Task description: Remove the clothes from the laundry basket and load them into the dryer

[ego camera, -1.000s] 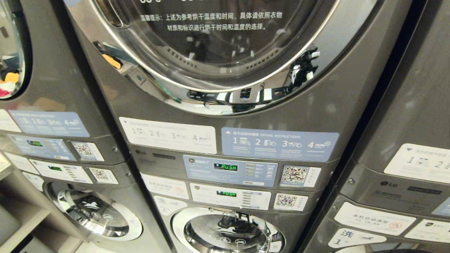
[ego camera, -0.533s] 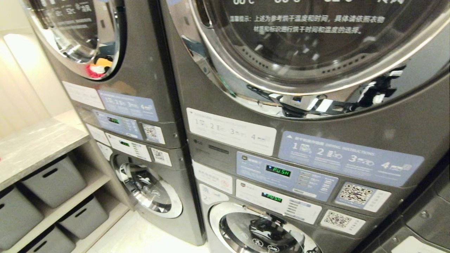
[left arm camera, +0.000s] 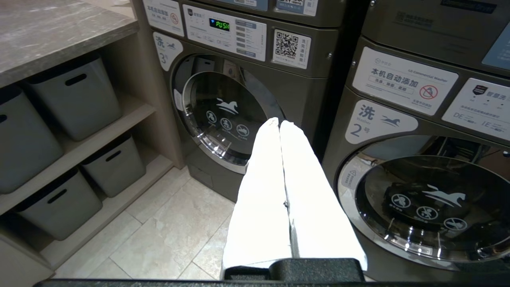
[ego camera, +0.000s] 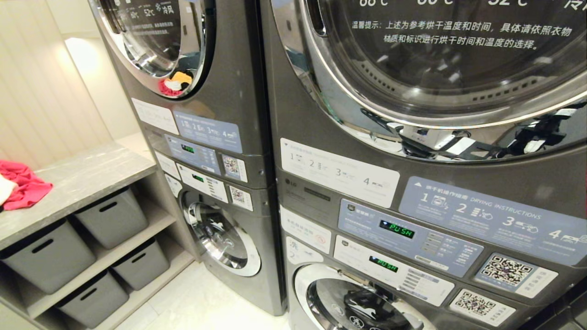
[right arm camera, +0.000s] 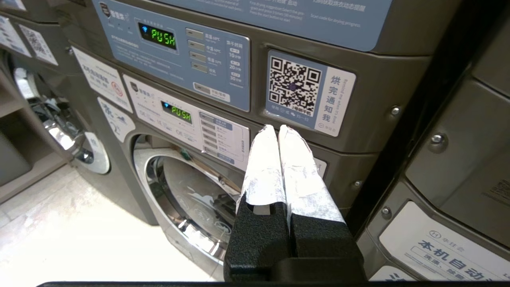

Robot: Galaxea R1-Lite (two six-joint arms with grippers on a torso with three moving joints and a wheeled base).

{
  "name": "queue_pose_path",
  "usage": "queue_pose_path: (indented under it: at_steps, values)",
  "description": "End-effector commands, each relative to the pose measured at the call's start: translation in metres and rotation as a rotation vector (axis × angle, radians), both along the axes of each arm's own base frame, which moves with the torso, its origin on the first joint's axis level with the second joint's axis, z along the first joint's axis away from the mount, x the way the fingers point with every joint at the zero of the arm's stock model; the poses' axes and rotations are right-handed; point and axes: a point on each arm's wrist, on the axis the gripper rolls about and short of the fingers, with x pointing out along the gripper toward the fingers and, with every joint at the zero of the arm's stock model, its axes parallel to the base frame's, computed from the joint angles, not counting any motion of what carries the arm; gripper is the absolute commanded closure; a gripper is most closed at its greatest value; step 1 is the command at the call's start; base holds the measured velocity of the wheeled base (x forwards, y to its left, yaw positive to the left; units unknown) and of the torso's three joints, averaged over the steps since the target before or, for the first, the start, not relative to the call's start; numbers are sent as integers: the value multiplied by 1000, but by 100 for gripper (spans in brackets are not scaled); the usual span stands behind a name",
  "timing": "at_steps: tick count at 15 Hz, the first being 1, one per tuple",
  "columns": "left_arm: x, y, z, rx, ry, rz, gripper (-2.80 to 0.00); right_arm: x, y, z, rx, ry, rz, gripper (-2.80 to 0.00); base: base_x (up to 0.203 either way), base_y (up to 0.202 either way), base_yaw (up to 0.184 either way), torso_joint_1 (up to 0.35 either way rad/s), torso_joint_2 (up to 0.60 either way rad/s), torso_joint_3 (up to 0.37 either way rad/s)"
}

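The left gripper has its white-wrapped jaws pressed together on nothing, pointing at the round glass door of a lower grey washer above the pale tiled floor. The right gripper likewise has its jaws closed and empty, just before a QR-code sticker on the control panel of the nearer machine stack. Neither arm shows in the head view.

Ahead stands the grey metal dryer with a large chrome-ringed glass door, its door shut, above a blue panel with a green "PUSH" display. A second stacked dryer to the left reflects coloured fabric in its door's chrome rim. Further left, a grey marble-topped table carries a crumpled pink cloth, with grey plastic storage bins on shelves beneath. The green laundry basket and grey clothes appear in no view.
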Motion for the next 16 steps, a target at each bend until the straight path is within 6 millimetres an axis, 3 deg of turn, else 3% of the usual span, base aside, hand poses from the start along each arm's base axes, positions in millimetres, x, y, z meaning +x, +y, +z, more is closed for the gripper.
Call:
queue_pose_path:
  at_steps: [1, 4, 12, 16]
  values:
    - [0, 0, 0, 0, 2, 0, 0, 0, 0, 0, 0, 0, -1, 0, 0, 0, 0, 0, 0, 0]
    - [0, 0, 0, 0, 1, 0, 0, 0, 0, 0, 0, 0, -1, 0, 4, 2, -61, 2, 2, 3]
    - [0, 0, 0, 0, 1, 0, 0, 0, 0, 0, 5, 0, -1, 0, 0, 8, -158, 3, 2, 1]
    - [0, 0, 0, 0, 1, 0, 0, 0, 0, 0, 6, 0, -1, 0, 0, 0, 0, 0, 0, 0]
